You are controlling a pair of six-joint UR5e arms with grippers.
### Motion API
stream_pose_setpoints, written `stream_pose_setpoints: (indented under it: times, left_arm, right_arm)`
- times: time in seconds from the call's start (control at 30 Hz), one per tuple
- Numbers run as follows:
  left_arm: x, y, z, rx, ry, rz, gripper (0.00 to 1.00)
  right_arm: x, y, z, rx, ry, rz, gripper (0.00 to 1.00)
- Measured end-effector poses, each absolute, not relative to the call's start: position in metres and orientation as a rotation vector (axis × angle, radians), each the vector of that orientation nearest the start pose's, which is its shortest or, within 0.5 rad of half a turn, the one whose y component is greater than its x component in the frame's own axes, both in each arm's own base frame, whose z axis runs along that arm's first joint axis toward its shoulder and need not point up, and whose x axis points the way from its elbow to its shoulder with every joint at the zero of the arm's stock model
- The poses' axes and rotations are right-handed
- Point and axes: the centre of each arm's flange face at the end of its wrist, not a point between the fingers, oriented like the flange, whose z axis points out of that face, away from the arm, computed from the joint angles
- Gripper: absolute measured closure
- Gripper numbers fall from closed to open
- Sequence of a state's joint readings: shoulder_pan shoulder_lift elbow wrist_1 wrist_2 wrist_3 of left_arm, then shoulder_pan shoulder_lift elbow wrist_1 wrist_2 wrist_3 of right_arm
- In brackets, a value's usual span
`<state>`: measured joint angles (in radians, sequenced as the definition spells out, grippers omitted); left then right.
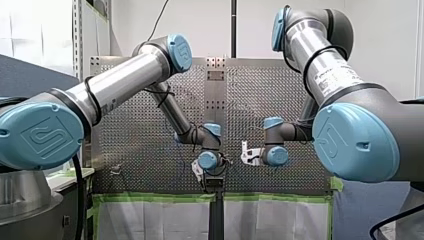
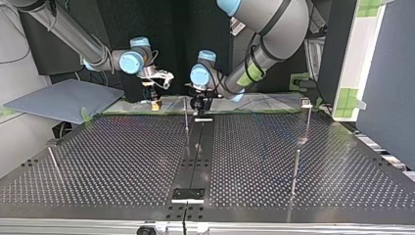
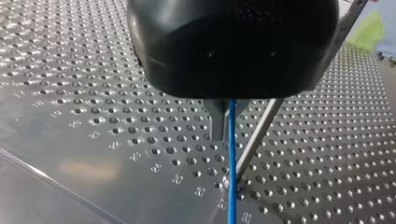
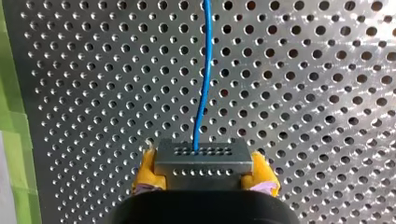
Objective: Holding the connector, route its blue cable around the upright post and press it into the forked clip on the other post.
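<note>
Nearest on the desk (image 2: 122, 161) a thin post (image 2: 295, 171) stands free; behind it a second post (image 2: 308, 125) carries what seems the forked clip (image 2: 306, 103), with no cable in it yet; at the middle the upright post (image 2: 186, 115) stands just beside the left claw (image 2: 199, 104), which points straight down, the blue cable (image 3: 232, 163) running along its finger, likely to steer it round; if it pinches, I cannot tell; at the far edge the right claw (image 4: 205, 170), wrist bent down, is clenched on the connector (image 4: 201, 161) with yellow pads (image 4: 145, 170).

The cable (image 4: 201, 93) is blue. The connector (image 4: 201, 161) is grey, dotted with small holes. My right hand (image 4: 201, 173) has yellow pads (image 4: 145, 170). The table (image 4: 303, 93) is silver and evenly perforated; the tape (image 1: 150, 197) is green.
</note>
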<state>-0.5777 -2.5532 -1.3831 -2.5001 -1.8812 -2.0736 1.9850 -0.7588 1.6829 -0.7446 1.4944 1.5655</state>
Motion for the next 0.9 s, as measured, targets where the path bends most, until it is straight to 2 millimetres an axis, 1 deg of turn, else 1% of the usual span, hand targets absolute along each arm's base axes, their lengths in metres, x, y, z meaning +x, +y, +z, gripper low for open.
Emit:
stream_pose_setpoints:
  times: [0.33, 0.73, 0.77, 0.8, 0.83, 0.87, 0.9]
  left_arm:
    - [0.541, -0.4677, 0.006, -0.175, 1.742, -0.538, 0.99]
    - [0.5413, -0.4679, 0.0058, -0.171, 1.745, -0.548, 0.99]
    - [0.5412, -0.4679, 0.0057, -0.169, 1.747, -0.549, 0.9]
    - [0.541, -0.4682, 0.0056, -0.165, 1.749, -0.551, 0.9]
    - [0.5408, -0.4686, 0.0056, -0.161, 1.75, -0.554, 0.81]
    - [0.5406, -0.4691, 0.0055, -0.156, 1.752, -0.557, 0.64]
    - [0.5403, -0.4698, 0.0054, -0.148, 1.754, -0.562, 0.64]
  right_arm:
    - [0.3707, -0.5231, 0.0256, 1.702, -1.051, 1.437, 1.0]
    - [0.3709, -0.5248, 0.026, 1.705, -1.044, 1.45, 1.0]
    - [0.3709, -0.5248, 0.0261, 1.705, -1.044, 1.45, 1.0]
    - [0.371, -0.5247, 0.026, 1.706, -1.044, 1.45, 1.0]
    - [0.3712, -0.5245, 0.026, 1.707, -1.044, 1.45, 1.0]
    - [0.3714, -0.5243, 0.026, 1.708, -1.043, 1.45, 1.0]
    - [0.3715, -0.5242, 0.0259, 1.709, -1.043, 1.45, 1.0]
